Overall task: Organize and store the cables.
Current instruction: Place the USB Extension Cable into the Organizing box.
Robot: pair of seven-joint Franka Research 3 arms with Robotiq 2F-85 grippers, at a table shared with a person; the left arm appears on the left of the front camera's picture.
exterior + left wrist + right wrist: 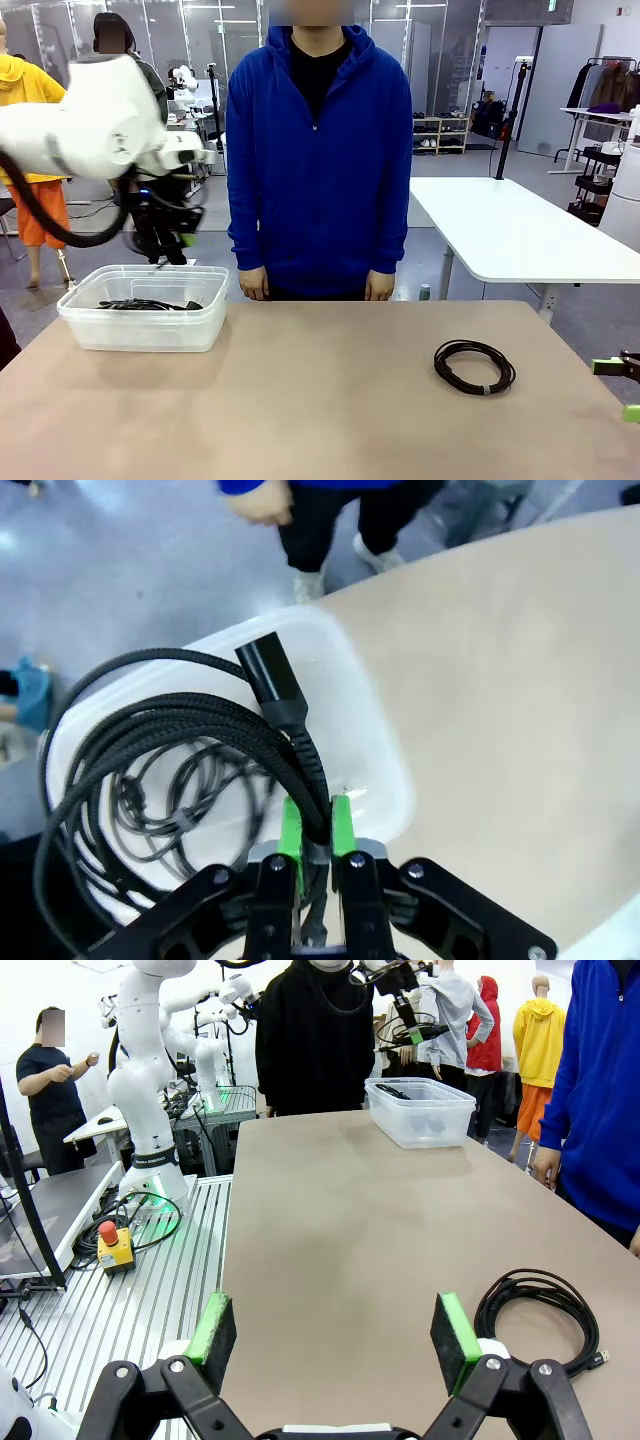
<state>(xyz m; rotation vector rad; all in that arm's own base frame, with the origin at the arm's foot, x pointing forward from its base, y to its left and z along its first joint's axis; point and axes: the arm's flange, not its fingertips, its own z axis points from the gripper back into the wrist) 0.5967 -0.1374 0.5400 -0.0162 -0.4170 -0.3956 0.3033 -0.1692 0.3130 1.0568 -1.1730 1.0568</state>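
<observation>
My left gripper [318,832] is shut on a black braided cable [180,725], which hangs in a loose coil with its plug [268,672] over a clear plastic bin [375,742]. In the front view that gripper [165,243] hovers just above the bin [145,322] at the table's left. A thinner coiled cable [165,802] lies on the bin's floor [140,303]. Another coiled black cable [474,366] rests on the table at the right, just ahead of my right gripper [335,1335] and to its right [540,1312]. The right gripper is open, with nothing between its green pads [455,1332].
A person in a blue hoodie [318,150] stands at the far edge, hands [254,285] hanging at table height. My right gripper [625,390] sits low at the table's right edge. A white table [510,230] stands behind at the right.
</observation>
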